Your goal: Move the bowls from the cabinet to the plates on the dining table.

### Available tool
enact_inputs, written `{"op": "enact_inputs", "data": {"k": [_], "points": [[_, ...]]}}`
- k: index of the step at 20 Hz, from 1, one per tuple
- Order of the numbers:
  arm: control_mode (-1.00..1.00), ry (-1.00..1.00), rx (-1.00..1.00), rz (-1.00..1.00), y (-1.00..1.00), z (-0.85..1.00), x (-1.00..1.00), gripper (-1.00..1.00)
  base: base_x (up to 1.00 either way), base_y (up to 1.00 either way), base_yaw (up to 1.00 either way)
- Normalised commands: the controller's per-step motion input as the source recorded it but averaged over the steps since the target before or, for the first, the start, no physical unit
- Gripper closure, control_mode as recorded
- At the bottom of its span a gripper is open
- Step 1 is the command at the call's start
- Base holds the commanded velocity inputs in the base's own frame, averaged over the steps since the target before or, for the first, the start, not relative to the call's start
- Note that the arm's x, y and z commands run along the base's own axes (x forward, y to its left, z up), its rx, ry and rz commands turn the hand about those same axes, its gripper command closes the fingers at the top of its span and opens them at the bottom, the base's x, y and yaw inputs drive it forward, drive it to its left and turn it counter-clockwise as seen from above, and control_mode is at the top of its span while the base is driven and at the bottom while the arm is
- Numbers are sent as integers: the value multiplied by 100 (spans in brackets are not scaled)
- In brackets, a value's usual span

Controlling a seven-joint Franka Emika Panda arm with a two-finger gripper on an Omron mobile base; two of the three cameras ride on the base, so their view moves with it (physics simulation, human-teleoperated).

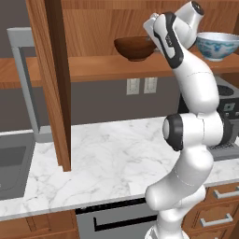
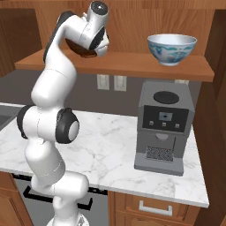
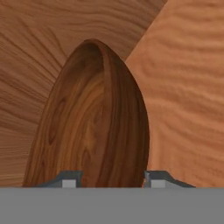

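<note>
My shelf (image 1: 107, 65) carries brown bowl (image 1: 134, 48) mid-span, patterned bowl (image 1: 215, 45) near its right end; marble surface (image 2: 110, 150) carries coffee machine (image 2: 164, 128).

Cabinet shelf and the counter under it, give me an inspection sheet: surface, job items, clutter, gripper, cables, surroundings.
Surface: white marble counter below a wooden cabinet shelf.
Job's things: brown wooden bowl and white bowl with blue pattern, both upright on the shelf, apart from each other.
Clutter: coffee machine on the counter under the white bowl.
Gripper: gripper is at the brown bowl, a fingertip on each side of its rim; whether they press it cannot be told.
Cables: nothing seen.
Surroundings: open cabinet door, wall sockets, sink at the left, drawers under the counter.
</note>
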Motion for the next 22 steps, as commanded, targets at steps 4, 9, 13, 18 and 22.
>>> {"op": "enact_inputs", "data": {"k": [4, 9, 13, 18, 22], "points": [[-100, 0, 0, 0, 0, 0, 0, 100, 0, 0, 0], [-100, 0, 0, -1, -7, 14, -19, 100, 0, 0, 0], [-100, -6, 0, 0, -20, 23, -53, 100, 0, 0, 0], [-100, -12, 0, 2, -19, 18, -74, 100, 0, 0, 0], [-100, -14, -1, 5, 1, 2, -93, 100, 0, 0, 0]]}}
